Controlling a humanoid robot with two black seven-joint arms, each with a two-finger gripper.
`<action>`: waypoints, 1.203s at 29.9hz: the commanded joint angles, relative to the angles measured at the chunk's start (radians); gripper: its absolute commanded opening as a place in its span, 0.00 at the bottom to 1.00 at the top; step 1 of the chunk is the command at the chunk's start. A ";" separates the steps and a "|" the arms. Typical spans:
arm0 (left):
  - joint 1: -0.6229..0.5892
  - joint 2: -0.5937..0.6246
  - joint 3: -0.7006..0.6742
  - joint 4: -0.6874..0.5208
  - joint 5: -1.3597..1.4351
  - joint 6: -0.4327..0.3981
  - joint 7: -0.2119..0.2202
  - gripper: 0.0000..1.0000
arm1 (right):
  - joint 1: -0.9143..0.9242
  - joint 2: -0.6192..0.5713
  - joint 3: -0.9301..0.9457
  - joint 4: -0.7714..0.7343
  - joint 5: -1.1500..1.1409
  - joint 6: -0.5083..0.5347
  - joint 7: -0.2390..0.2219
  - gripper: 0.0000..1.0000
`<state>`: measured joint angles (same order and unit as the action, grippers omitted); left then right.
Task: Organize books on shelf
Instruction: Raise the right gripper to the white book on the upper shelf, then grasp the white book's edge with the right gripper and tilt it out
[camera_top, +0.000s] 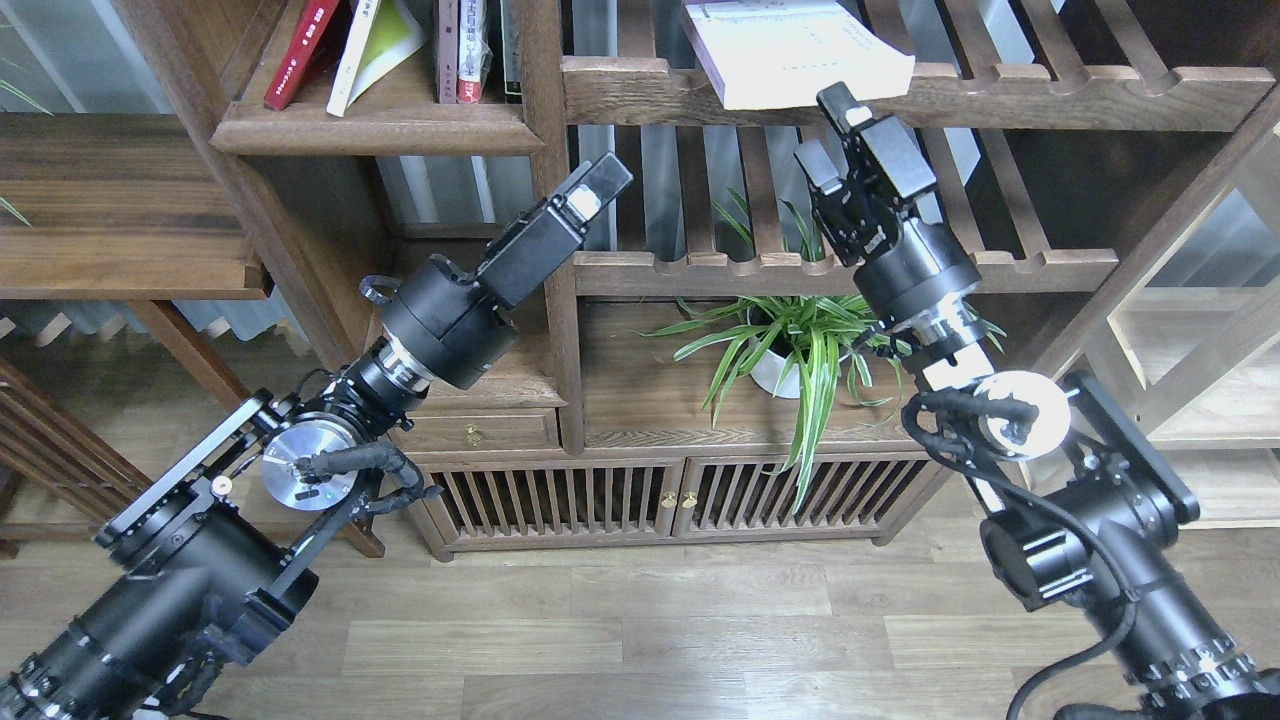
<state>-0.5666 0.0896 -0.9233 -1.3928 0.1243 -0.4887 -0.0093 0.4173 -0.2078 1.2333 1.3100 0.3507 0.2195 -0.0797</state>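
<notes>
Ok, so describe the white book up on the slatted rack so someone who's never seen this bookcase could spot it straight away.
Start at the walnut bookcase and look to its upper right section, the top slatted rack with the scalloped front rail. A thick white book lies flat there, jutting over the rail just above the right gripper. Unlike the books leaning or upright on the solid shelf at left, it lies alone, pale cover up.

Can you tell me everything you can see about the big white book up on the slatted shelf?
The white book is a thick paperback with a pale cover carrying faint small print. It lies flat on the upper slatted rack, turned at an angle, with one corner sticking out past the scalloped front rail. Its page edges show along the near side. The top of it is cut off by the picture's edge. The right gripper is just below the overhanging corner, fingers apart; whether it touches the book is unclear.
</notes>
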 joint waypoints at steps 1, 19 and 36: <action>0.010 -0.001 0.001 0.000 0.000 0.000 0.000 0.99 | 0.031 -0.007 0.000 -0.002 0.001 -0.041 -0.002 0.87; 0.040 -0.004 0.011 0.002 0.000 0.000 -0.001 0.99 | 0.083 -0.041 -0.025 -0.008 0.002 -0.129 -0.006 0.86; 0.050 -0.004 0.009 0.000 0.000 0.000 -0.004 0.99 | 0.130 -0.042 -0.031 -0.008 0.002 -0.255 -0.006 0.82</action>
<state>-0.5172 0.0870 -0.9126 -1.3927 0.1232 -0.4887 -0.0138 0.5404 -0.2489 1.2026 1.3023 0.3529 -0.0146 -0.0860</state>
